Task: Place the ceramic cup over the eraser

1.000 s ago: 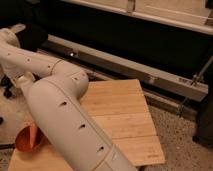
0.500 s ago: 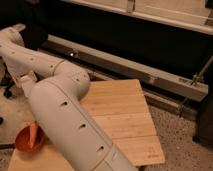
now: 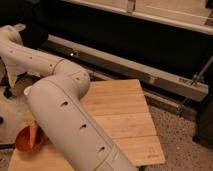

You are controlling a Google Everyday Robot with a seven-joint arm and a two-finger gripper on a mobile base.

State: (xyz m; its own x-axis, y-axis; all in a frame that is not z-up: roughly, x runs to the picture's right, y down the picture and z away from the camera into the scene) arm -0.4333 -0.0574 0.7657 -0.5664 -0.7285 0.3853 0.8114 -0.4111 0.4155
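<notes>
My white arm [image 3: 65, 115] fills the left of the camera view, bending at the elbow and reaching back to the far left. The gripper [image 3: 10, 74] is at the arm's end by the left edge, hanging down beyond the table and mostly hidden by the arm. A small pale rim [image 3: 27, 91] peeks out beside the arm; I cannot tell whether it is the ceramic cup. The eraser is out of view.
A bamboo table top [image 3: 125, 120] lies in the middle. An orange bowl [image 3: 25, 142] with a pale orange piece in it sits at the table's left front, next to the arm. A long metal rail [image 3: 150, 75] runs behind the table. Speckled floor [image 3: 185, 140] is to the right.
The arm's far link has shifted slightly at the upper left. The bowl and the table have not moved.
</notes>
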